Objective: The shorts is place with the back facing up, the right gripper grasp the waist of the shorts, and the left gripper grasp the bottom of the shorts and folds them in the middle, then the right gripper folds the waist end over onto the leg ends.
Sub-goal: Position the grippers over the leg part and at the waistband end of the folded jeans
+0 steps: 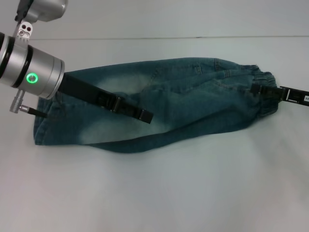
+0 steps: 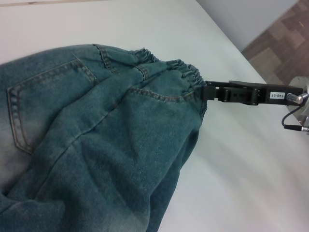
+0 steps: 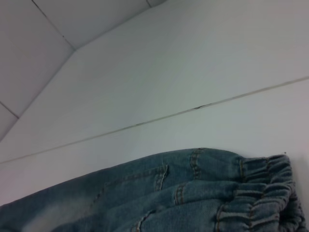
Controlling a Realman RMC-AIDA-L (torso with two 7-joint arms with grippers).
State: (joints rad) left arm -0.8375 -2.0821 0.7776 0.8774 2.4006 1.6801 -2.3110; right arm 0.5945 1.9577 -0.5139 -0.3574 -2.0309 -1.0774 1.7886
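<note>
The blue denim shorts [image 1: 193, 101] lie folded lengthwise on the white table, stretched from left to right. The gathered elastic waist [image 1: 264, 79] is at the right end. My right gripper [image 1: 260, 90] is open at that waist, and the left wrist view shows the right gripper [image 2: 208, 92] at the puckered band [image 2: 178, 72]. The leg ends [image 1: 41, 123] lie at the left. My left gripper [image 1: 147, 116], on its silver wrist with the green light, reaches over the middle of the shorts. A back pocket [image 2: 43, 101] faces up. The right wrist view shows the waist [image 3: 265, 193].
The white table [image 1: 169, 193] stretches wide in front of the shorts. A seam runs across it just behind them. In the left wrist view the table's right edge drops to a brown floor [image 2: 282, 34].
</note>
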